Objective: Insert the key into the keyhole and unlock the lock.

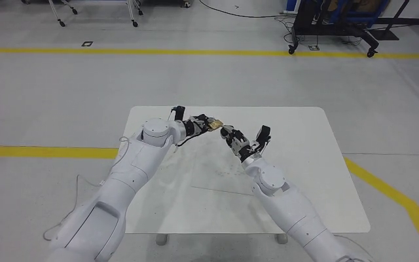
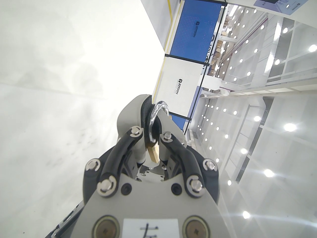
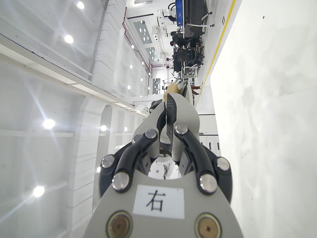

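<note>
Padlock (image 2: 154,152) sits pinched in left jaws, right jaws pressed together just beside.

Top view: bright, even overhead light, soft shadows only; the white table (image 1: 314,144) reads pale w/ no hard glare. Wrist views: ceiling lamps (image 3: 49,123) throw starburst flares and streaks, esp. toward the edges, where straight lines bow from the wide lens. The tabletop there washes out to near white. The lock (image 2: 151,127) glints on its shackle, prob. a lamp reflection.
</note>
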